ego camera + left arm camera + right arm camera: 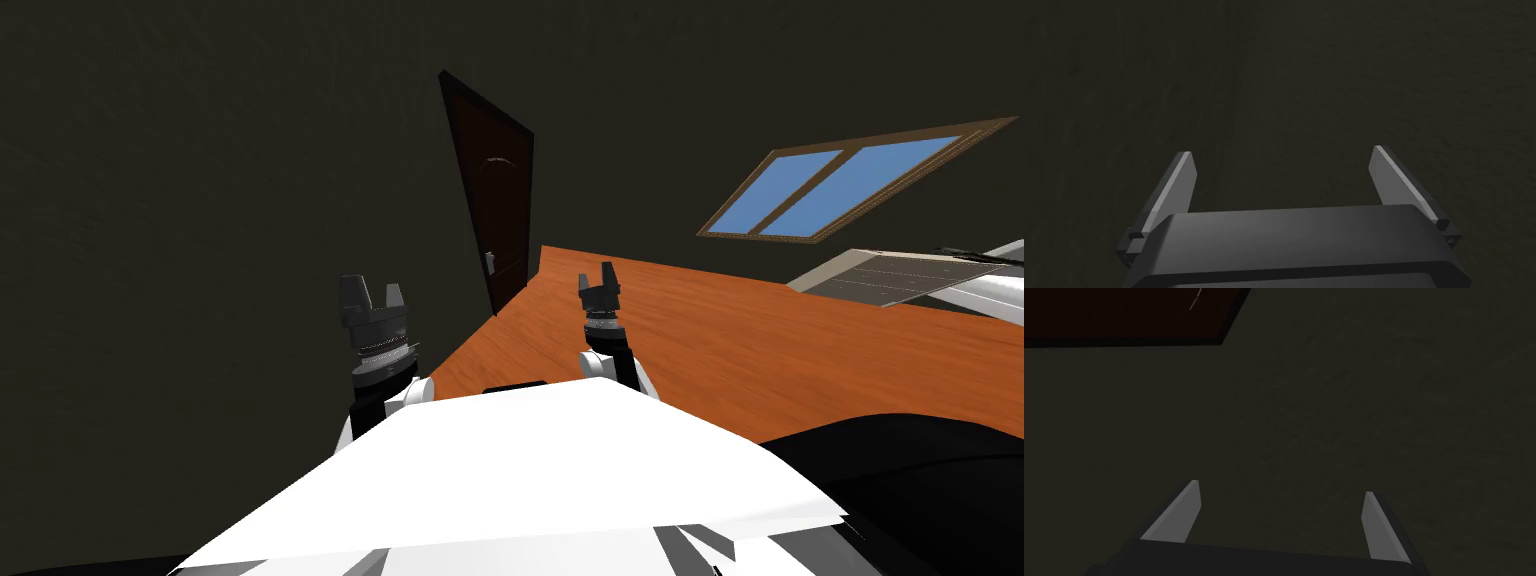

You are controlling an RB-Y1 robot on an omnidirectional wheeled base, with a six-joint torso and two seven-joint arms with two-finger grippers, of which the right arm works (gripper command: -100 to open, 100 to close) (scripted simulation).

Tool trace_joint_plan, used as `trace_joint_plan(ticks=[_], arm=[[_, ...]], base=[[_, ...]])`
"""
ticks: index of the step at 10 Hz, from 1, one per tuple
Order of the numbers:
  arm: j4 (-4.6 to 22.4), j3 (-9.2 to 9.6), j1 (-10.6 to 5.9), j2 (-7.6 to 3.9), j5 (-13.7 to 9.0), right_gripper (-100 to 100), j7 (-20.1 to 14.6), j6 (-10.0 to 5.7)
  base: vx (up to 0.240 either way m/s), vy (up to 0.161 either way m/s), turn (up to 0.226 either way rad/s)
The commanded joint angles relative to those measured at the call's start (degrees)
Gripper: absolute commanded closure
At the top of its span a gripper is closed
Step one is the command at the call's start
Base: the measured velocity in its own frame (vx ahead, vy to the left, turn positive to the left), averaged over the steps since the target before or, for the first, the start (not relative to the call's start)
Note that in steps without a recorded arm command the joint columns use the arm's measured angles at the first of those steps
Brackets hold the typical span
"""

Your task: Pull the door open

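Dark wall (200, 200), brown door (497, 200) shut, well ahead; left hand (371, 292), right hand (601, 278) both spread.

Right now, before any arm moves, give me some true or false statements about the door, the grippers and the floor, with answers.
1. The door is shut. True.
2. The right gripper is shut on something. False: it is open and empty.
3. The left gripper is open. True.
4. The floor is grey. False: it is orange.
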Motion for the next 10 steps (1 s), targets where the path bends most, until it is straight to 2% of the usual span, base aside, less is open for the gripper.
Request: trace_joint_plan(ticks=[1, 10], arm=[[1.81, 0.34, -1.0, -0.55, 0.26, -100, 1.09, -0.26], [13.81, 2.56, -7.66, -3.75, 1.95, -100, 8.36, -1.97]], base=[[0.04, -0.002, 0.075], [0.105, -0.004, 0.052]])
